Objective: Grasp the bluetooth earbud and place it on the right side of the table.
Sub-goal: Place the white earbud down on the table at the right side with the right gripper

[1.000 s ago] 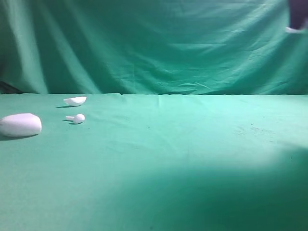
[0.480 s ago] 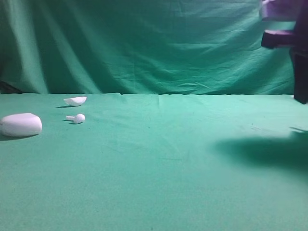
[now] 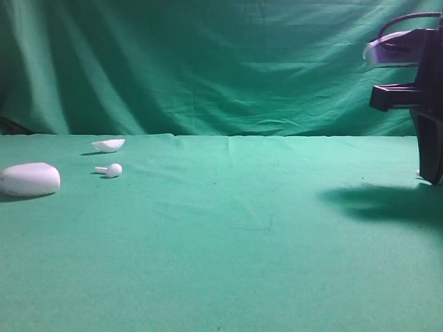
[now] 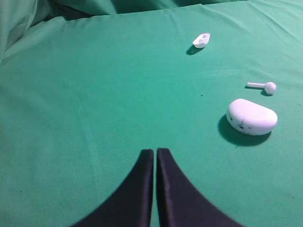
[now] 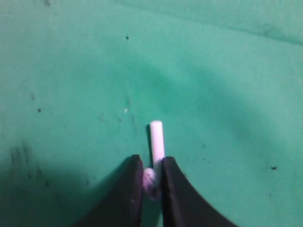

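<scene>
Earbud (image 5: 155,142) lower now, near table (image 3: 221,242).

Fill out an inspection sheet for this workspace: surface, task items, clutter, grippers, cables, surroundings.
Surface: table covered in wrinkled green cloth with a few dark specks.
Job's things: bluetooth earbud pinched in the right gripper, stem pointing out over the cloth.
Clutter: second earbud, white case and small white shell piece, all at the left, apart from each other.
Grippers: right shut on the earbud, low at the table's right edge; left gripper shut, empty.
Cables: one dark cable looping over the right arm.
Surroundings: draped green backdrop.
</scene>
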